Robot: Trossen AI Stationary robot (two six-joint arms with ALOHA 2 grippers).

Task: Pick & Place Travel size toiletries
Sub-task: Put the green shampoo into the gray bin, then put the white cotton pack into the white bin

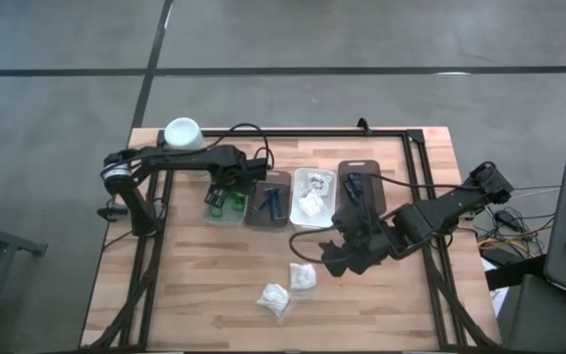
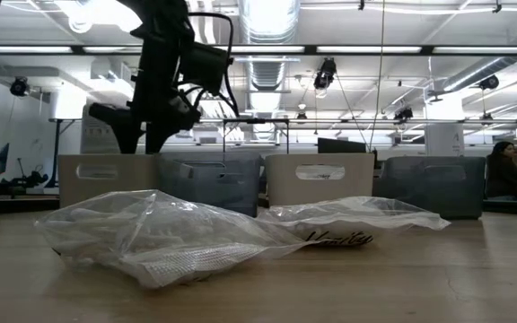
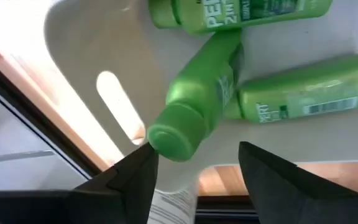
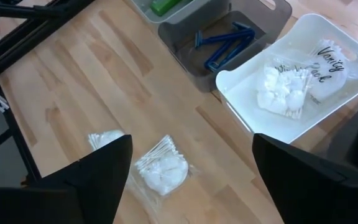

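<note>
L gripper (image 3: 194,171) hangs over the clear tray (image 1: 226,211), jaws spread, green bottles (image 3: 197,118) lying loose inside, prob. just dropped. R gripper (image 4: 191,180) hovers jaws spread above two white puff packs (image 1: 288,287) on the counter (image 1: 204,285), next pick likely. Razors (image 4: 224,46) sit in grey tray (image 4: 185,62); nothing blocks.

surface: wooden table (image 1: 195,285) | on it: four trays (image 1: 313,197) in a row, white cylinder (image 1: 182,133), two white puff packs (image 1: 275,298)
</note>
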